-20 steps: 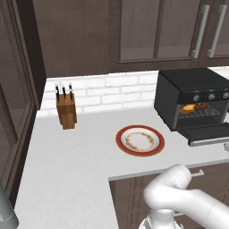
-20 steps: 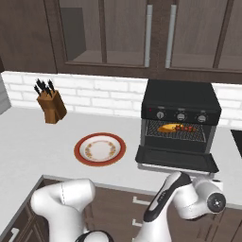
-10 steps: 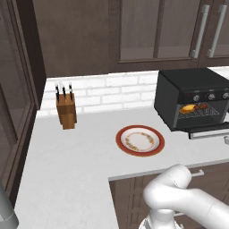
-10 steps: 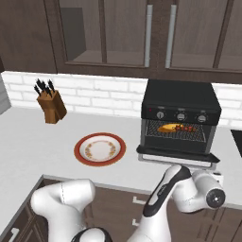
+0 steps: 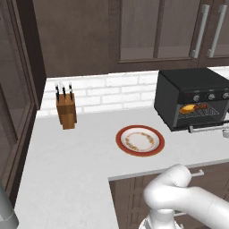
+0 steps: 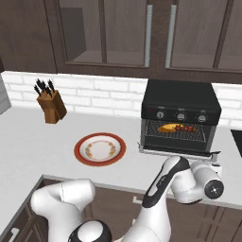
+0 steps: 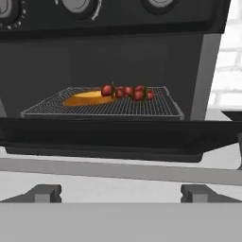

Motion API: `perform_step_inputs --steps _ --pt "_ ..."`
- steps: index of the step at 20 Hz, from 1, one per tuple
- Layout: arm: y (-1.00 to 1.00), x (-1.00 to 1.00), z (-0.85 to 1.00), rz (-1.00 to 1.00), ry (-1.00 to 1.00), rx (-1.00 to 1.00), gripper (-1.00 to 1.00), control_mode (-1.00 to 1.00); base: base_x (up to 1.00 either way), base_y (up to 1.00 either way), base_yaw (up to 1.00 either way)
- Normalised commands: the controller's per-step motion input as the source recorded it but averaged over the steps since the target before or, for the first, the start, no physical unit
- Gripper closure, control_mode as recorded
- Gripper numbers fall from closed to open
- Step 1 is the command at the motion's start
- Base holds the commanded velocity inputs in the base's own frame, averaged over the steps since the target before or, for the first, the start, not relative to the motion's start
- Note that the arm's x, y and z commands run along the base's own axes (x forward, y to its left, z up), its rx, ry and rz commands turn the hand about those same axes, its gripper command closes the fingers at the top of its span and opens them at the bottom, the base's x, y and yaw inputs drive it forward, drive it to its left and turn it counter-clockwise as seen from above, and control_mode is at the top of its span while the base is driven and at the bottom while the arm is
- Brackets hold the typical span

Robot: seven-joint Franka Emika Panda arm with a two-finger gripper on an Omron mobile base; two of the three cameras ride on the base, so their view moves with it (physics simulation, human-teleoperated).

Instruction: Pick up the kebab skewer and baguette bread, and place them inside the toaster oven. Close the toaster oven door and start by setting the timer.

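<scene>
While the black boxy toaster oven [image 6: 181,118] stood at the far right of the white table [image 5: 71,165], its flat black door [image 7: 118,137] hung open and lowered toward the hand [image 7: 120,194], directly ahead of it and just above, its long edge running left to right. The hand was spread wide, pinching nothing. On the wire rack [image 7: 101,108] inside lay the golden baguette bread [image 7: 87,98], with the kebab skewer of red chunks [image 7: 128,91] just right of it and touching. The red-rimmed plate [image 6: 99,149] sat bare. Closing the door looked next.

Toaster oven [image 7: 118,28] matt black, wire rack [image 7: 101,108] metal, knife block [image 5: 66,112] wood
</scene>
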Motion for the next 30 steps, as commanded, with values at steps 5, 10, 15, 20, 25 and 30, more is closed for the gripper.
perform_step_inputs --steps 5,10,15,20,25,30 --pt "0.39 0.29 0.25 0.0 -0.01 0.0 -1.0 -1.0 0.0 0.0 0.0" --pt "0.32 0.23 0.28 0.0 -0.04 0.0 -1.0 -1.0 0.0 0.0 0.0" --pt "0.29 0.25 0.38 0.0 -0.08 0.0 -1.0 -1.0 0.0 0.0 0.0" --pt "0.31 0.3 0.31 0.0 -0.05 0.0 -1.0 -1.0 0.0 0.0 0.0" --pt "0.31 0.36 0.1 0.0 0.0 0.0 -1.0 -1.0 0.0 0.0 0.0" --pt "0.25 0.38 0.0 0.0 0.0 0.0 -1.0 -1.0 0.0 0.0 0.0"
